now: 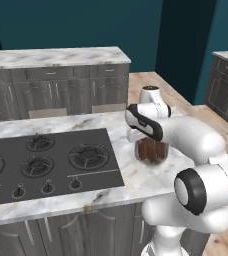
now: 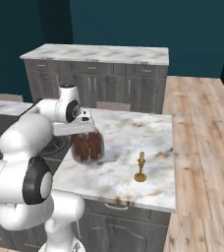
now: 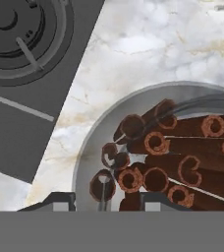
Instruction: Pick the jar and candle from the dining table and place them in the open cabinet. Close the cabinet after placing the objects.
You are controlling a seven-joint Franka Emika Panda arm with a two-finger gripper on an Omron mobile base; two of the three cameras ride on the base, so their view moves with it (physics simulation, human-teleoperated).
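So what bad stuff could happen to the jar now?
1. The gripper looks pinched on just one side of the jar, at its rim, so it might tip or slip when lifted and spill the sticks.
2. The jar sits right beside the cooktop; a sideways swing could knock it against a burner.
3. The candle stands close by and might get bumped over.

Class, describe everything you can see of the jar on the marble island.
The jar is squat, round, clear glass, packed with reddish-brown curled sticks seen end-on in the hand view. It stands upright on the dining table, right of the cooktop and left of the candle, apart from it. The claw sits at its rim, apparently closed on it.
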